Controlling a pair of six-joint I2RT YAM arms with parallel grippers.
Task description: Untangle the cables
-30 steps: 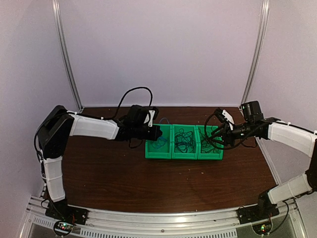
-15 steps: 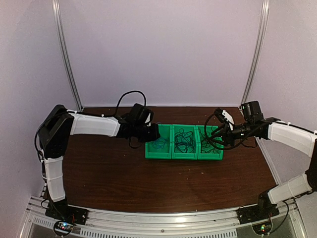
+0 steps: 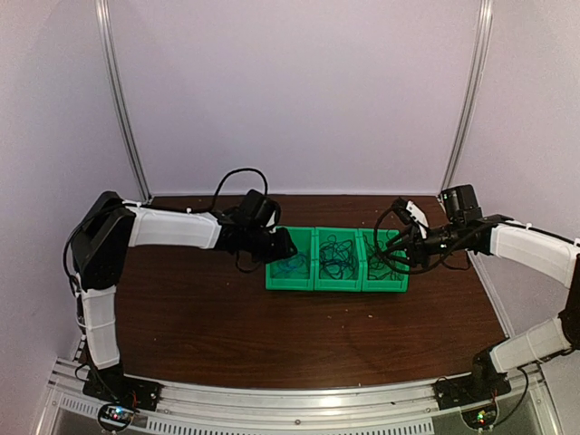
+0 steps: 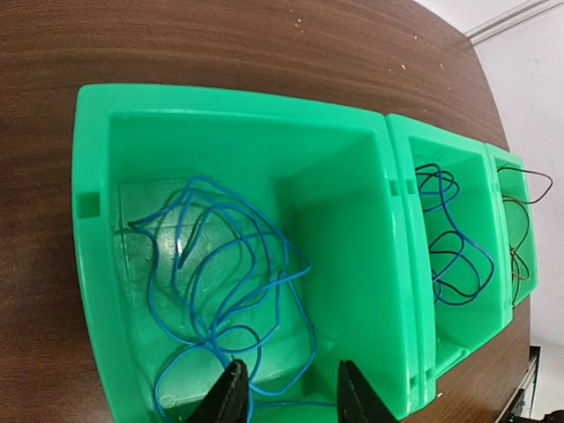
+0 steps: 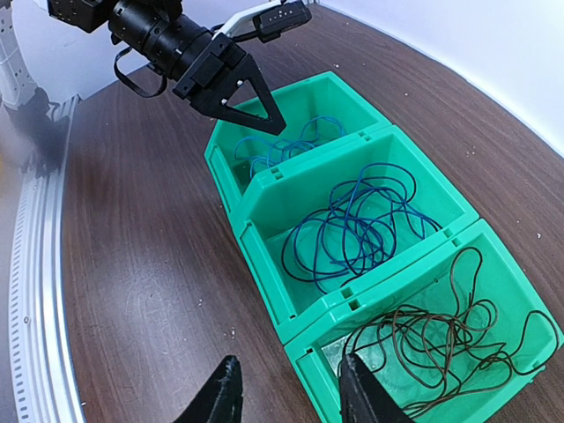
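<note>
Dark brown wood-grain tbl point(image 3: 227, 326). On it, just past ctr twd 1 o'clock: 3 green bins point(image 3: 337, 285), upright, touching side by side, row running 9 to 3 o'clock.

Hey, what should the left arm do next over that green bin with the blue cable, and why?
Probably lower the left gripper straight down and close on one strand of the light blue cable. It is open and empty, poised above the loops lying loose on the floor of the leftmost bin.
</note>
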